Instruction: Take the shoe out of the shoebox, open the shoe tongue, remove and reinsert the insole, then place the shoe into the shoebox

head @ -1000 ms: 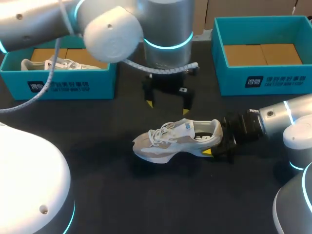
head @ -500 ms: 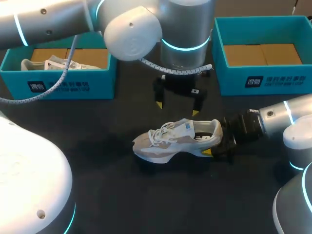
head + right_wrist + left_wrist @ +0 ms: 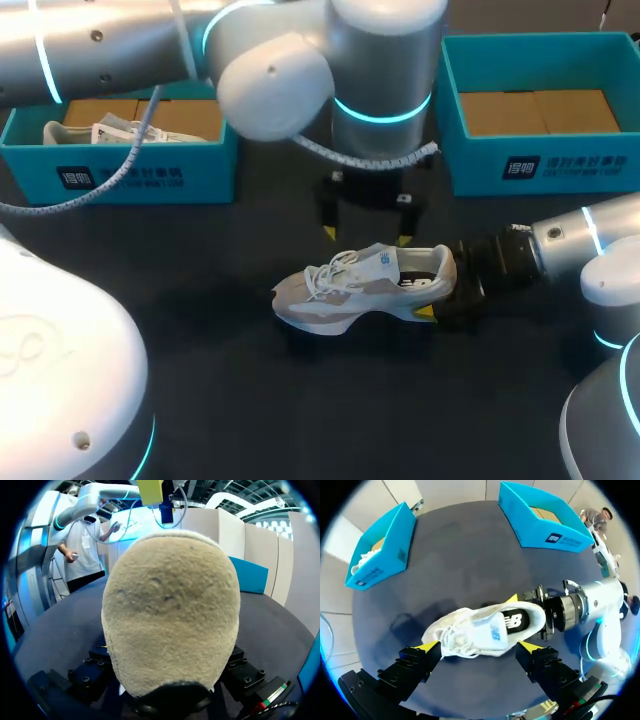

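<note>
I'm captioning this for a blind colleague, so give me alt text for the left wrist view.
A white sneaker sits on the dark table under the left gripper, whose open fingers straddle it. The right gripper clamps its heel; a blue shoebox and a second shoebox stand beyond.

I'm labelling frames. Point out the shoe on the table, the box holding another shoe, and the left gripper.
shoe point(image 3: 348, 295): head view, its side panel.
box holding another shoe point(image 3: 200, 172): head view, its front wall.
left gripper point(image 3: 366, 236): head view, midway between its tips.
</note>
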Available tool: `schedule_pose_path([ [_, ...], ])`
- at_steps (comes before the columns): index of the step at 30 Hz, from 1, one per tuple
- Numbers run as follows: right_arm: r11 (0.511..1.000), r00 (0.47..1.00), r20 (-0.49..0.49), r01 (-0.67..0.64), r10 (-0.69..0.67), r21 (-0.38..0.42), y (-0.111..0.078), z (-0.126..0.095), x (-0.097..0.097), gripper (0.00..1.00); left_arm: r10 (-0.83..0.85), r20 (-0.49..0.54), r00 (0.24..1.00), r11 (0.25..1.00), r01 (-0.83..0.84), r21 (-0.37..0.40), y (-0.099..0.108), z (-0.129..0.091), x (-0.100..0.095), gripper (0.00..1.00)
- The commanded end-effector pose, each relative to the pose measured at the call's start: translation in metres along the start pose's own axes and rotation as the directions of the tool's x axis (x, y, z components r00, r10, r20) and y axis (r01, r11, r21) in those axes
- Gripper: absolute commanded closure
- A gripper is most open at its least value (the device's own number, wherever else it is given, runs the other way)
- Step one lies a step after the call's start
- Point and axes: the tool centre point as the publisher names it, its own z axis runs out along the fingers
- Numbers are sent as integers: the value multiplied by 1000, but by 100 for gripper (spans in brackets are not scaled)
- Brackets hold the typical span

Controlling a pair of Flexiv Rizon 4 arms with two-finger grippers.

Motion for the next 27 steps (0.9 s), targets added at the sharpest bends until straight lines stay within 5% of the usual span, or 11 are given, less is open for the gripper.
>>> schedule_pose_path([
  [1,1000,1000,2,0,0,3,-1,3,0,100,-19,-32,999,1000,20,9,6,13,2,0],
  [17,1000,1000,2,0,0,3,-1,3,0,100,-69,-46,997,997,68,-20,10,54,18,0],
  [27,1000,1000,2,0,0,3,-1,3,0,100,-79,-25,997,997,79,-23,6,59,27,0],
])
